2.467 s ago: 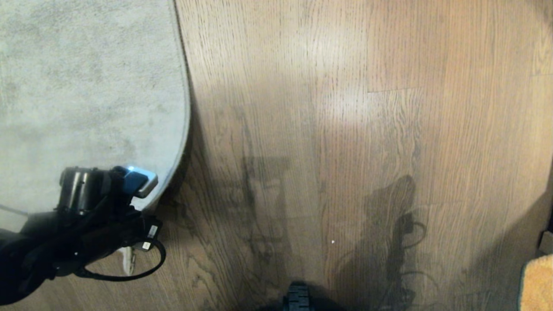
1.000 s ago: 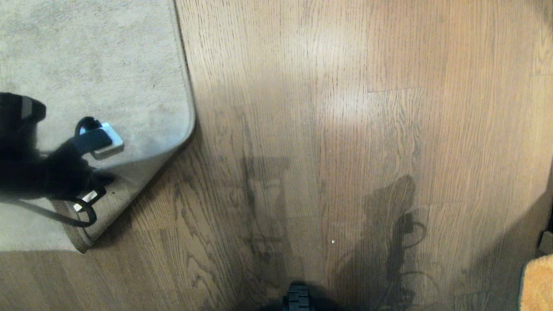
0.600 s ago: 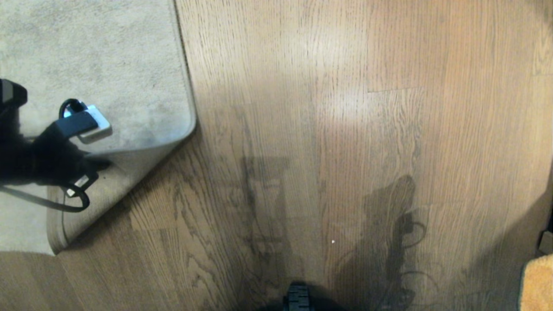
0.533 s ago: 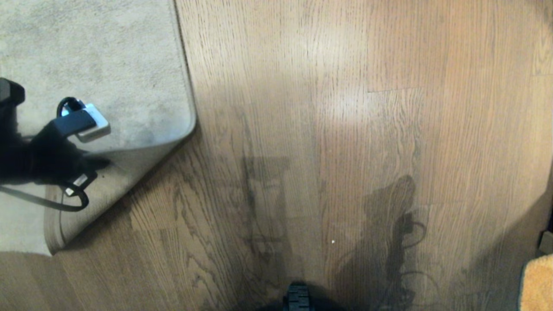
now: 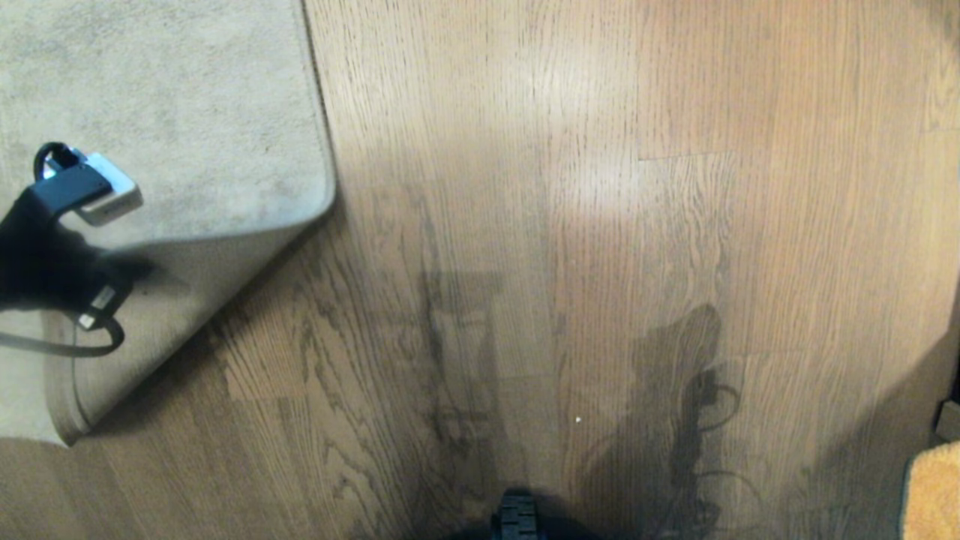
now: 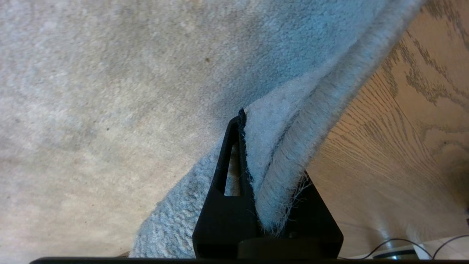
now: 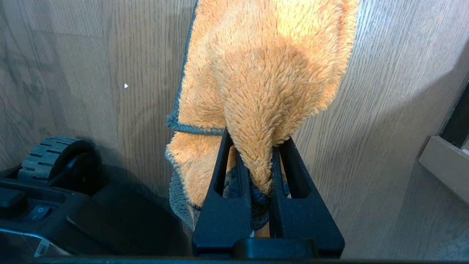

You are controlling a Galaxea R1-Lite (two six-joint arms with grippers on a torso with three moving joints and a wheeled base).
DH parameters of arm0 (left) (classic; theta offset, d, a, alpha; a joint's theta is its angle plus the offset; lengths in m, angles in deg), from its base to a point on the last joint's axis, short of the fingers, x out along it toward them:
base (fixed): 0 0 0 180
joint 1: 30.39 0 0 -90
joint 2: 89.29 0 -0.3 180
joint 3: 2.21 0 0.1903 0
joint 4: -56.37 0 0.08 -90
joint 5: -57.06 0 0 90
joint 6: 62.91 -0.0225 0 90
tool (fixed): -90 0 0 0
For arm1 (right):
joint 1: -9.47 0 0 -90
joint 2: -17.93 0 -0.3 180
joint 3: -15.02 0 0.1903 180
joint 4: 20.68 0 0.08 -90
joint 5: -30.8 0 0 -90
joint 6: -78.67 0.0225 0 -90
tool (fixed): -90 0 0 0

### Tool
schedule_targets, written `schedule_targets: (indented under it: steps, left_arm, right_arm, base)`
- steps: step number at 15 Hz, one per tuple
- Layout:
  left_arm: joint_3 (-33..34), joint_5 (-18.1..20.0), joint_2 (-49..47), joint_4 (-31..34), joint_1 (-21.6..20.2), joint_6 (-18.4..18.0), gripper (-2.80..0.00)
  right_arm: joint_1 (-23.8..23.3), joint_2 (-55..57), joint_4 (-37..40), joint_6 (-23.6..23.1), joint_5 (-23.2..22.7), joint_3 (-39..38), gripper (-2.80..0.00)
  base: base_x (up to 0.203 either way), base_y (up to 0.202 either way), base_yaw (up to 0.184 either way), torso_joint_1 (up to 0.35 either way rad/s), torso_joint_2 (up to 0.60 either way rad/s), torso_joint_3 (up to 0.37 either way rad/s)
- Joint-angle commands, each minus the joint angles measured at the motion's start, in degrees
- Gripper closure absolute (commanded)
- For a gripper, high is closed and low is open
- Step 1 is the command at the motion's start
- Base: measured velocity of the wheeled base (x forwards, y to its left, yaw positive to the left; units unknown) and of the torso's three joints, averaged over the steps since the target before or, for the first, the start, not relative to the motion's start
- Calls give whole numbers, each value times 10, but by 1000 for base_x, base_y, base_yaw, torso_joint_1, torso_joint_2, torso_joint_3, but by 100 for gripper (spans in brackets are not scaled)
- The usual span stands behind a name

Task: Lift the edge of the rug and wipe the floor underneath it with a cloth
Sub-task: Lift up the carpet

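Note:
The pale grey-beige rug [image 5: 165, 112] lies at the upper left. Its near corner is folded back, so the tan backing [image 5: 172, 315] faces up. My left gripper [image 5: 139, 270] holds that corner off the brown plank floor [image 5: 600, 262]. In the left wrist view, the left gripper [image 6: 263, 146] is shut on the rug edge [image 6: 329, 95], which is pinched between the black fingers [image 6: 229, 154]. The right gripper [image 7: 256, 139] is shut on the fuzzy orange cloth [image 7: 263, 62], which hangs low at my right side. Only a piece of the cloth [image 5: 934, 491] shows in the head view.
My base's front wheel [image 5: 517, 517] sits at the bottom centre, and the wheel [image 7: 51, 154] also shows beside the hanging cloth. A pale ledge [image 7: 443, 165] stands on the floor at the far right. Arm shadows fall on the bare planks [image 5: 675, 390].
My left gripper has moved left and away from me with the rug corner. The fold has widened, showing more tan backing and baring more floor. The right arm and cloth have not moved.

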Motion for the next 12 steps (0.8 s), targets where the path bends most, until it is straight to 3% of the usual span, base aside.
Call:
schedule_targets:
  steps: [1, 12]
  left_arm:
    - [3, 0, 11, 1, -11, -2, 0]
    - [25, 0, 7, 1, -26, 24, 0]
  right_arm:
    - [0, 1, 0, -1, -1, 0, 0]
    - [0, 1, 0, -1, -1, 0, 0]
  base:
    - [0, 0, 0, 0, 0, 0]
    - [0, 0, 0, 0, 0, 0]
